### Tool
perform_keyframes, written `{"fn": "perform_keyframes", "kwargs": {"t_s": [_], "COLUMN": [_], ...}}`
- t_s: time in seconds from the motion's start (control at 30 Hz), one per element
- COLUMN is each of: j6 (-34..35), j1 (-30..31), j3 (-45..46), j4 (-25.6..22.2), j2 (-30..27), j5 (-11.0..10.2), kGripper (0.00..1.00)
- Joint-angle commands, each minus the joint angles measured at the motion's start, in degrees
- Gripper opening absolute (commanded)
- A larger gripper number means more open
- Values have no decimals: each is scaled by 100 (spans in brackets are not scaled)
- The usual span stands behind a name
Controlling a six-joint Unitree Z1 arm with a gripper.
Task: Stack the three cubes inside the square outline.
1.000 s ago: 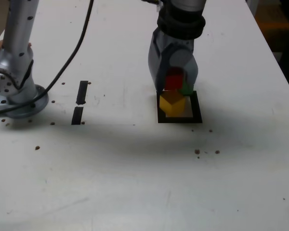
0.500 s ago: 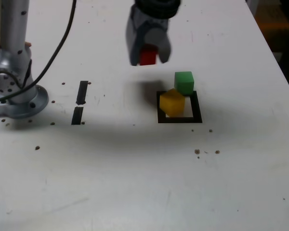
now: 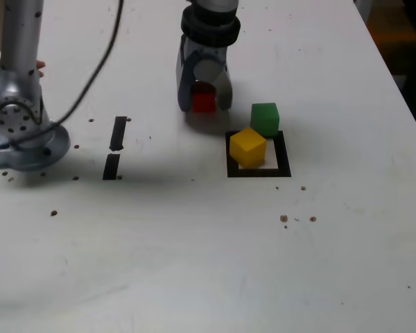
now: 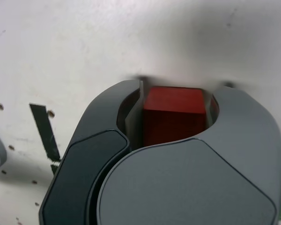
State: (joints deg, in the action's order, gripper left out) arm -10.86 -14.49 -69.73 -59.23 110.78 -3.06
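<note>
The grey gripper grasps the small red cube on the white table, beside the black tape square outline holding the yellow cube; the green cube stands at its far edge.

Exterior view looks down from above and in front across the white table. Wrist view – pressed close behind the gripper – faces down, sharing the red cube.
</note>
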Motion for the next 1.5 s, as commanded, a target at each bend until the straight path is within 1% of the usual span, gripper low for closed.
{"fn": "perform_keyframes", "kwargs": {"t_s": [0.0, 0.03, 0.07, 0.2, 0.3, 0.33, 0.37, 0.43, 0.5, 0.57, 0.63, 0.67, 0.73, 0.77, 0.87, 0.9, 1.0, 1.13, 1.3, 1.37, 1.47], "j6": [-14, -13, 1, 51, 73, 79, 82, 117, 281, 578, 912, 1038, 1424, 1663, 2218, 2336, 2582, 2754, 2871, 2921, 2977], "j1": [9, 9, 10, 85, 212, 275, 323, 476, 757, 1085, 1397, 1499, 1780, 1931, 2207, 2240, 2258, 2257, 2252, 2249, 2248], "j3": [50, 79, 97, 77, 6, -31, -59, -164, -446, -853, -1260, -1386, -1704, -1855, -2066, -2081, -2026, -1913, -1752, -1702, -1687], "j4": [79, 96, 68, -73, -119, -133, -152, -295, -705, -1173, -1562, -1668, -1885, -1954, -1928, -1894, -1819, -1697, -1322, -1170, -1091], "j2": [19, 26, 32, 30, -9, -69, -142, -459, -824, -889, -755, -690, -469, -324, 23, 122, 365, 546, 695, 744, 795], "j5": [19, 28, 34, 51, 28, -6, -42, -158, -251, -255, -172, -133, 19, 136, 359, 391, 459, 549, 638, 658, 684], "kGripper": [24, 28, 36, 77, 96, 98, 99, 100, 100, 100, 100, 100, 100, 100, 99, 99, 97, 95, 93, 88, 80]}}
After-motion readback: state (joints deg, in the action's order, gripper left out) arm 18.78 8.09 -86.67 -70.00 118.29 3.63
